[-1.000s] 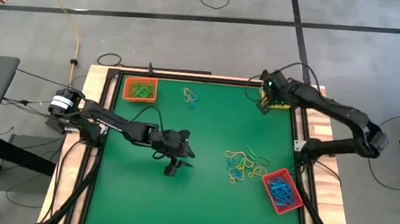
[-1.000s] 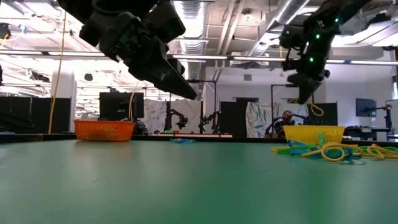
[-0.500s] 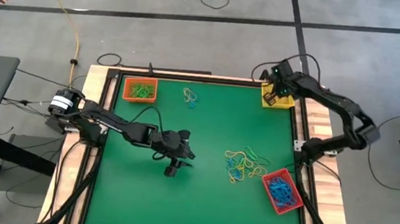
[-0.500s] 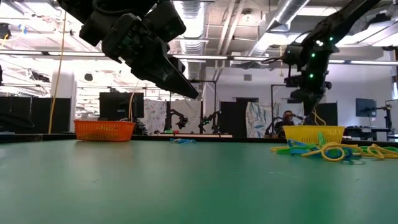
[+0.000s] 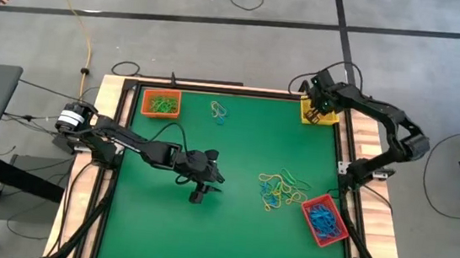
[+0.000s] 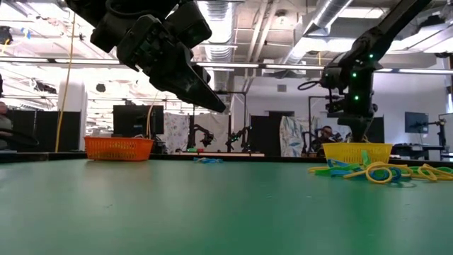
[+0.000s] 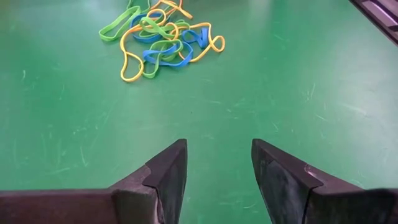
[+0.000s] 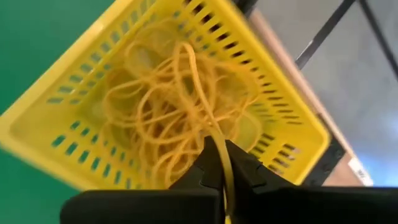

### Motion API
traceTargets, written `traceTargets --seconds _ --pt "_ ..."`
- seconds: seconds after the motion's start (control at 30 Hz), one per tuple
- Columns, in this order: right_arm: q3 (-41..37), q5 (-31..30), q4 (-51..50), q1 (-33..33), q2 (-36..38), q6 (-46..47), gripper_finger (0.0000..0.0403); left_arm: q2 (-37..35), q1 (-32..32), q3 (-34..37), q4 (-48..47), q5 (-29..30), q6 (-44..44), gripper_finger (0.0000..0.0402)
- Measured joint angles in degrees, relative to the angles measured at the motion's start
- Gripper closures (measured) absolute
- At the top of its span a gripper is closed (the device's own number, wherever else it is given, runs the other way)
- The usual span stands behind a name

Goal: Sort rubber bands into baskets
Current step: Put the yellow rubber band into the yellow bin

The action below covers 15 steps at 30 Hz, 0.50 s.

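Hovering right over the yellow basket [image 8: 155, 106], the right end effector [image 8: 219, 163] is pinched on a yellow rubber band [image 8: 208, 118] dangling into it. Floppy, featherlight stuff, best nipped mid-strand. Left end effector [image 7: 214, 163] waits spread apart, the mixed pile [image 7: 158, 37] ahead of it.

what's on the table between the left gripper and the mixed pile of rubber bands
Nothing: the left wrist view shows bare green mat between the left gripper and the rubber band pile.

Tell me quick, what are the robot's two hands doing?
Left gripper: open, holding nothing.
Right gripper: fingers pinched on a yellow rubber band over the yellow basket.
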<state>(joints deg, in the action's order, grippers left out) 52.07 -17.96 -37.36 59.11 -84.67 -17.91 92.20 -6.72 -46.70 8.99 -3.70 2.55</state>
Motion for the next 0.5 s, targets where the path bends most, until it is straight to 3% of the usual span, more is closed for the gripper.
traceTargets --seconds 0.2,0.5 --pt "0.0 2.6 -1.4 0.0 0.7 0.7 0.0333 0.0 0.0 0.0 0.0 0.1 0.0 0.0233" --pt "0.0 7.3 -1.8 0.3 5.9 1.9 0.0231 0.0 0.0 0.0 0.0 0.1 0.0 0.0233"
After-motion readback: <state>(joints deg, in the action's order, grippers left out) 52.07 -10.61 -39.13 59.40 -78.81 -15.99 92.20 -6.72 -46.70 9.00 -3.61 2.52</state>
